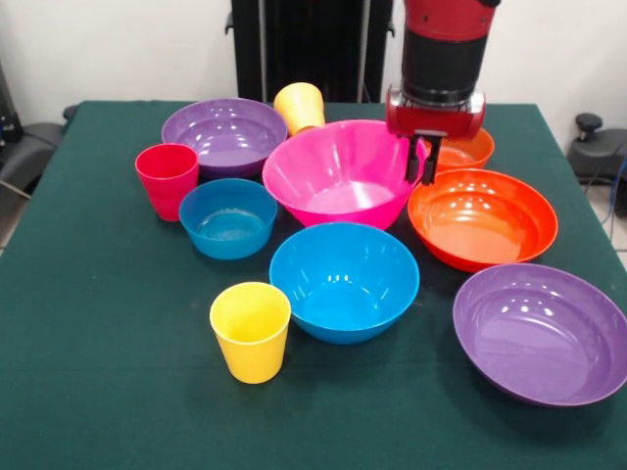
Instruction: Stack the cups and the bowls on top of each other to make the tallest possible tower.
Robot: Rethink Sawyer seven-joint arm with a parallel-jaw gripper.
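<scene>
Trouble sits at the big pink bowl (338,176): my claw (421,166) pinches its rim beside the orange bowl (482,217); a thin pinch may slip on gloss.

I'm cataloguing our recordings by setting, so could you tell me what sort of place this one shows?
Probably a robotics lab or test room, not a home. A red and black robot arm with its gripper hangs over a table covered in green cloth, plastic bowls and cups are laid out, and office chair bases stand at the sides.
</scene>
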